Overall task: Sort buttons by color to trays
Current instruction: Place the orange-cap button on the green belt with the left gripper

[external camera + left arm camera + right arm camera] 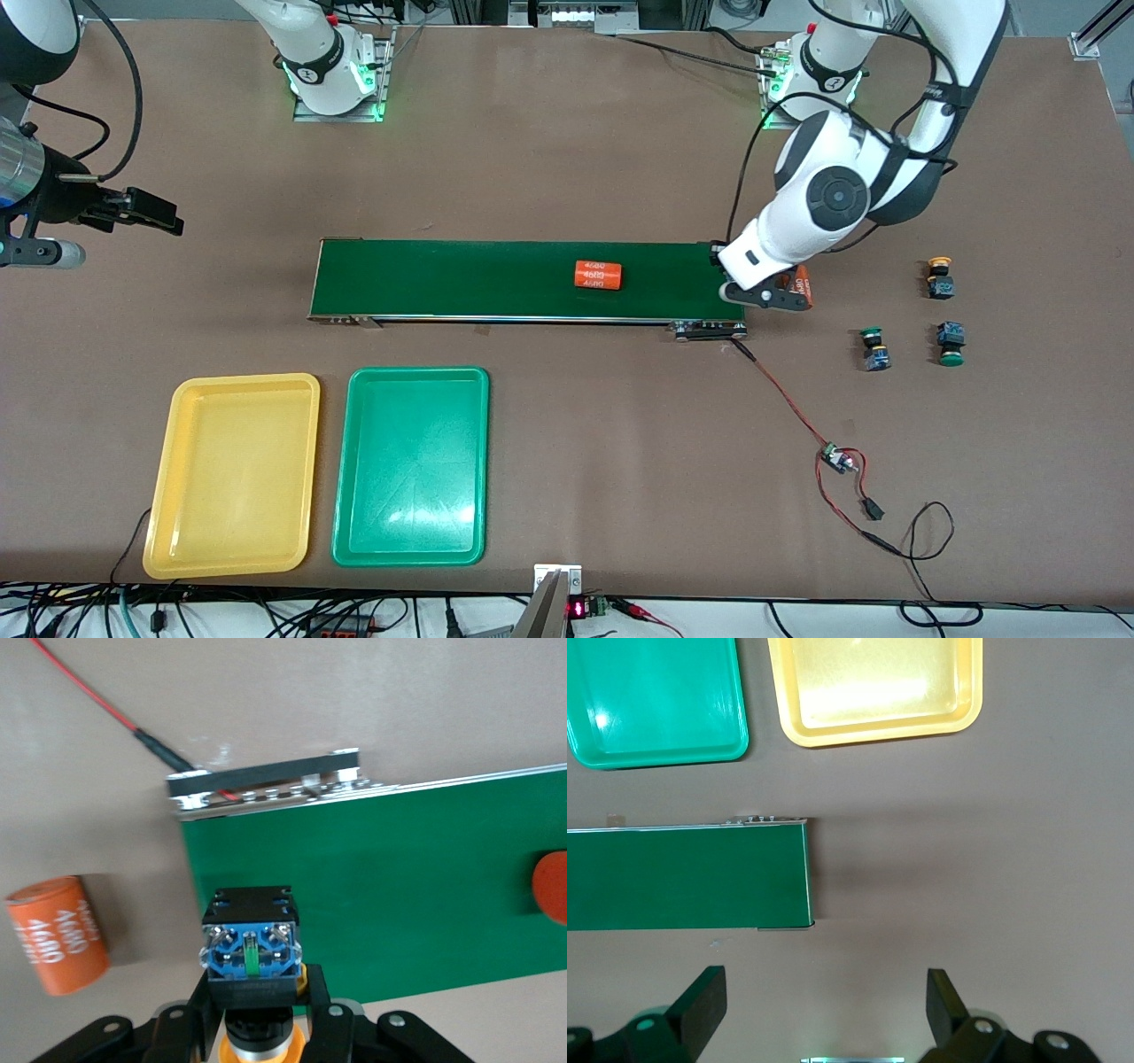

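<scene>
left end effector (257, 1028), right of centre in the front view over the belt (523, 279) end: pinching a yellow button (252, 952) by its body, on its side. right end effector (819, 1010), upper left: spread, holding nothing, waiting. buttons likely light, rigid, smooth plastic; the squared body looks the surest hold. loose on the surface (620, 443), right side: one yellow button (939, 277), two green buttons (874, 348) (951, 344). yellow tray (232, 474) and green tray (410, 465), lower left: both hold nothing. orange cylinder (599, 275) on belt; another (58, 935) beside its end.

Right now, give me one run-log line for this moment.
left gripper: shut on yellow-capped button, over conveyor belt end | right gripper: open, waiting | trays: no buttons
</scene>
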Available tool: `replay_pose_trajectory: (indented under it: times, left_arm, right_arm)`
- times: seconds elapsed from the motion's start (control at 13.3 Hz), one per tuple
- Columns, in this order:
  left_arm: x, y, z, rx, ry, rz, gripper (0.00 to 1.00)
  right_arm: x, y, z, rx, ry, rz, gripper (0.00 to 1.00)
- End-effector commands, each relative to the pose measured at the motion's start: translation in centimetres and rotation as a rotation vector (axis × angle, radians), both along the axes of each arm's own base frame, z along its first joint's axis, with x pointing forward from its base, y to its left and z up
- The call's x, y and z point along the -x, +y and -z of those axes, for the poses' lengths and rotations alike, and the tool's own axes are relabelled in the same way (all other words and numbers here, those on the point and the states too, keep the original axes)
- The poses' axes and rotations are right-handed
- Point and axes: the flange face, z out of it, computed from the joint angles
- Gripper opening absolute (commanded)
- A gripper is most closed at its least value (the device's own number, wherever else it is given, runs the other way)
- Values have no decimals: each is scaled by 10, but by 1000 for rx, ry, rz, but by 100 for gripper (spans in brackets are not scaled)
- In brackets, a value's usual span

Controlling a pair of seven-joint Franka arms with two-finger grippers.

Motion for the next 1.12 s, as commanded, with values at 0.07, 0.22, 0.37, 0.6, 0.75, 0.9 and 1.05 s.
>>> replay_pose_trajectory:
  times: [0.07, 0.22, 0.37, 0.6, 0.75, 0.9, 1.05]
  left_arm:
    - [-1, -36, 30, 13, 29, -63, 0]
    - [5, -48, 44, 14, 39, -57, 1]
    - [3, -48, 50, 22, 32, -61, 15]
    - [-2, -43, 57, 12, 15, -38, 100]
    - [-10, -39, 38, 22, -13, -61, 100]
    - [-24, -21, 11, 14, -23, -89, 100]
    - [-33, 18, -14, -23, 20, -138, 100]
  right_arm:
    - [-1, 1, 0, -14, -4, 6, 100]
    - [0, 1, 0, -15, -3, 6, 100]
    - [0, 1, 0, -15, -3, 6, 100]
    - [-1, 1, 0, -14, -4, 6, 100]
    - [-1, 1, 0, -14, -4, 6, 100]
    - [0, 1, 0, -15, -3, 6, 100]
    - [-1, 1, 0, -14, -4, 6, 100]
